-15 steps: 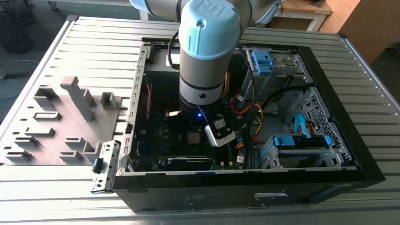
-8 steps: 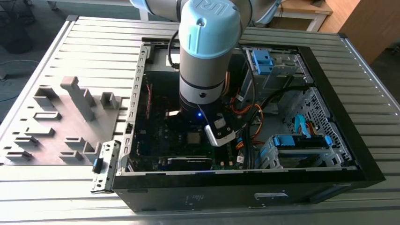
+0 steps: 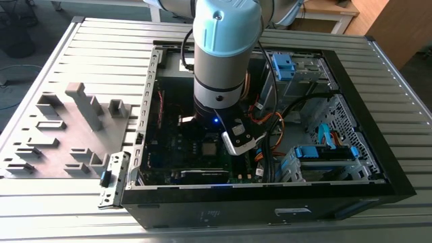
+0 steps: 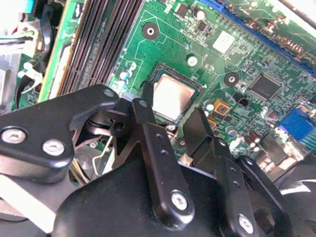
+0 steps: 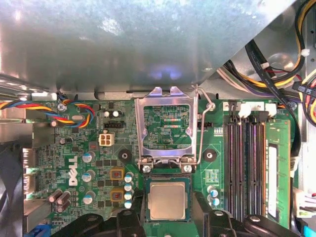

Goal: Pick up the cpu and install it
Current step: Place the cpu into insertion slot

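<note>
Position: my arm (image 3: 219, 61) reaches down into the open computer case (image 3: 284, 202), which lies open side up on the slatted table (image 3: 101, 45). My gripper (image 4: 172, 104) hangs low over the green motherboard (image 5: 74, 163), directly above the processor socket.

Hand state: the two black fingers (image 4: 153, 143) stand apart, one to each side of the cpu (image 5: 168, 200). In the first wrist view the chip's silver top shows whole in the gap between them. I cannot tell whether either tip touches its edge.

Task item: the cpu lies flat and square in the socket, near the dark memory slots (image 5: 244, 163). In the exterior view it shows as a pale square on the board.

Socket hardware: the metal load plate (image 5: 166, 159) is hinged open, clear of the chip. Its wire lever (image 5: 201, 133) runs along one side of it.

Surroundings: a grey parts fixture (image 3: 68, 126) sits on the table, to the exterior view's left of the case.
</note>
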Tool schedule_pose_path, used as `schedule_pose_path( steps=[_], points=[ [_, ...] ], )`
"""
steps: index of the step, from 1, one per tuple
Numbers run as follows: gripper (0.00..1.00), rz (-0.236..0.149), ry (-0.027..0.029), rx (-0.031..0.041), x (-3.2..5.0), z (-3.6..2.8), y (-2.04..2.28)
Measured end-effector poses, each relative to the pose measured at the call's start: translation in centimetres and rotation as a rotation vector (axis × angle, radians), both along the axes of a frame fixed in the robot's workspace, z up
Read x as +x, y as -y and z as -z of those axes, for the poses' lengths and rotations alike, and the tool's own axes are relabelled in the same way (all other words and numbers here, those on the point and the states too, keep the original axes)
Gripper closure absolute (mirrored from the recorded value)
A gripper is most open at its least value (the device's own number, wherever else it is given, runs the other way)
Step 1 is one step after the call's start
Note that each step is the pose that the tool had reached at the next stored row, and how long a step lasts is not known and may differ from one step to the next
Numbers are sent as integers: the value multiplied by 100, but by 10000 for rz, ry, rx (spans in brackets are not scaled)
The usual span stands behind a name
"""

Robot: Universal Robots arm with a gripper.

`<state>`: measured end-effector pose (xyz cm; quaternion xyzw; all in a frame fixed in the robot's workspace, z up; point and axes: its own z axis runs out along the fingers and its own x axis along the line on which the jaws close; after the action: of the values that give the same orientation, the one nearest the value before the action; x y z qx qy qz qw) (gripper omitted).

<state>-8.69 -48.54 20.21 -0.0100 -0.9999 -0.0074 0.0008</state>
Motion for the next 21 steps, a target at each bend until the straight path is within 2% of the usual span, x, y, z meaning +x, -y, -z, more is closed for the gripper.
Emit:
schedule_pose_path(
  steps=[6, 9, 12, 15, 21],
  points=[
    [51, 0, -1, -2, 0, -2, 0],
    [69, 0, -1, -2, 0, -3, 0],
    [75, 0, -1, -2, 0, -4, 0],
    [89, 0, -1, -1, 0, -4, 0],
    [89, 0, -2, -4, 0, -10, 0]
  ],
)
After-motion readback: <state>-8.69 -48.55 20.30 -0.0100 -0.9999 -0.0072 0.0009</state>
